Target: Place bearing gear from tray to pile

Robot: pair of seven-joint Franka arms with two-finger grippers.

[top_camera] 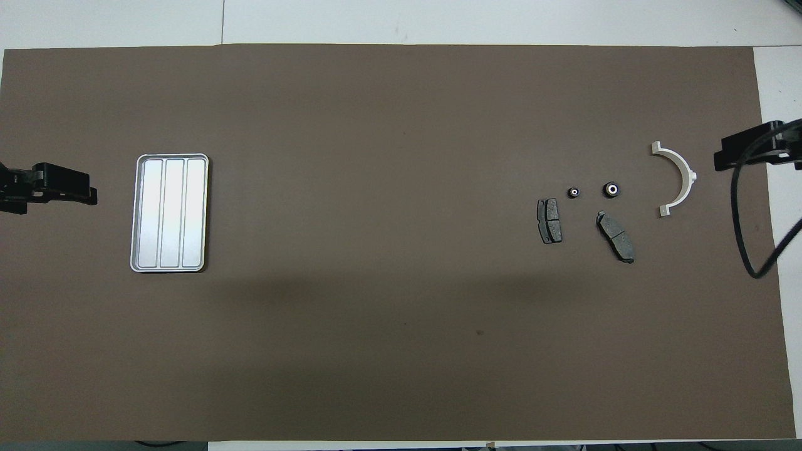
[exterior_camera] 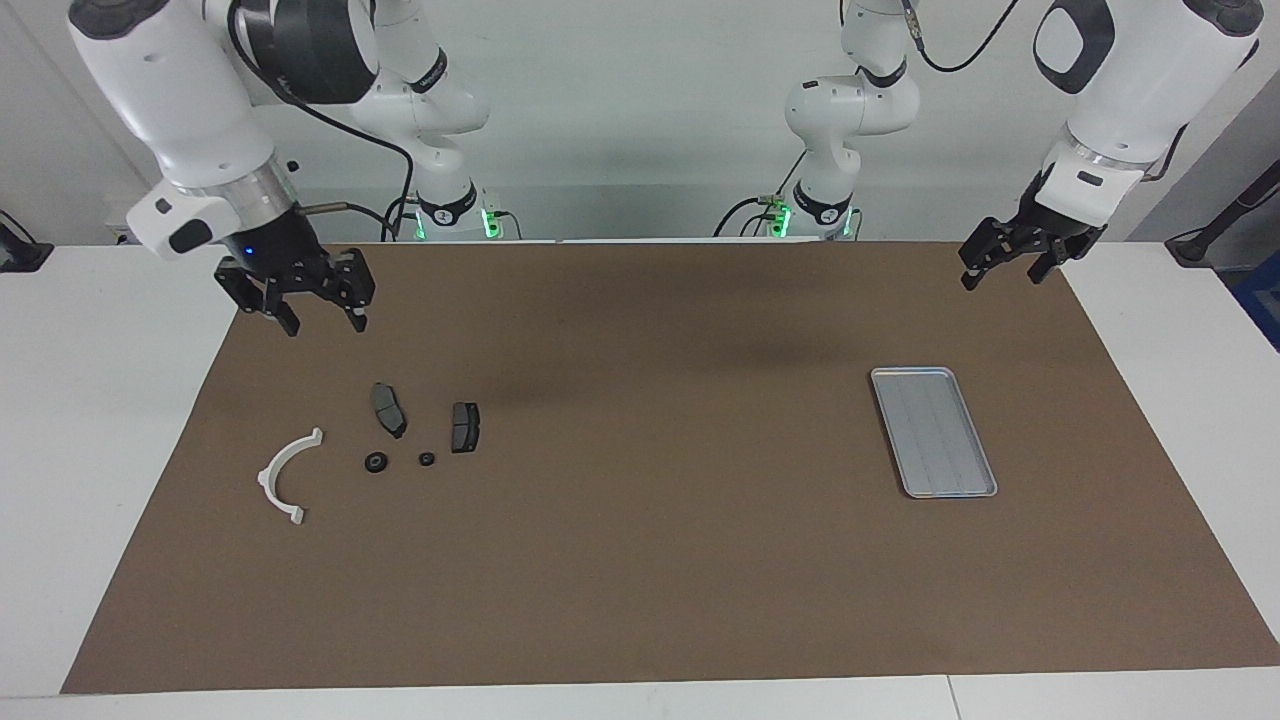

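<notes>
Your right gripper (exterior_camera: 312,315) hangs above the mat's edge at the right arm's end of the table, jaws spread wide and holding nothing. Below it lies the pile: two brake pads (exterior_camera: 388,409) (exterior_camera: 465,426), one white bracket (exterior_camera: 288,474), and two bearing gears (exterior_camera: 376,462) (exterior_camera: 426,459) resting on the mat between them, apart from one another. Toward the left arm's end, the tray (exterior_camera: 934,431) sits with no gear on it. Your left gripper (exterior_camera: 1003,265) waits above the mat's edge, jaws open, nothing held. Judged from this, the transfer appears complete; you have nothing left on the tray to move.
</notes>
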